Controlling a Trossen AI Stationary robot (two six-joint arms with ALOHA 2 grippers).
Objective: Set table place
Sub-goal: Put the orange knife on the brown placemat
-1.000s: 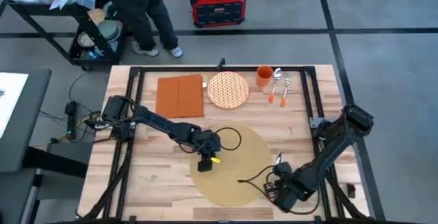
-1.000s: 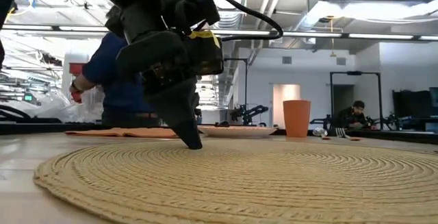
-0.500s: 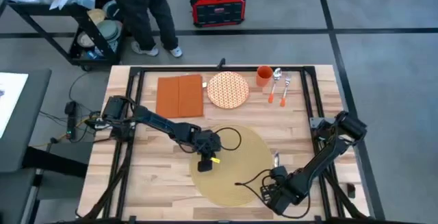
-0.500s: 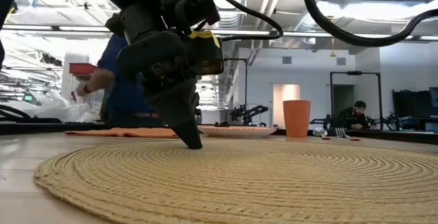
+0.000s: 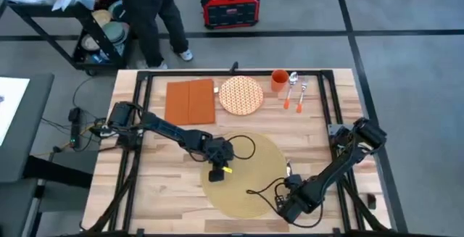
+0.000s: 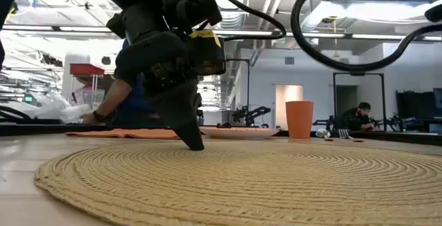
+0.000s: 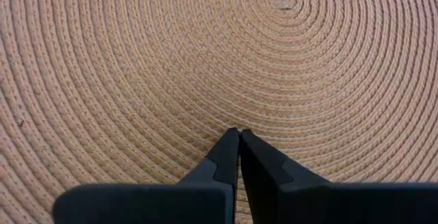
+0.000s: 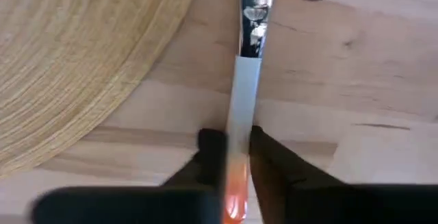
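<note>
Both arms low over the placemat at the table's near edge, the right one holding a piece of cutlery.

The right gripper point(image 8: 233, 152), near the table's point(image 5: 163, 193) near right corner just off the placemat's point(image 5: 254, 193) rim, has its fingers clamped on a utensil point(image 8: 248, 66) with an orange and clear handle and a shiny metal end. The left gripper point(image 7: 238, 136) presses its closed fingertips down on the mat's left part. Along the far edge lie a napkin point(image 5: 191, 101), a patterned plate point(image 5: 241, 94), an orange cup point(image 5: 280, 80) and two more utensils point(image 5: 295, 92). A person point(image 5: 145, 9) stands beyond the table.
</note>
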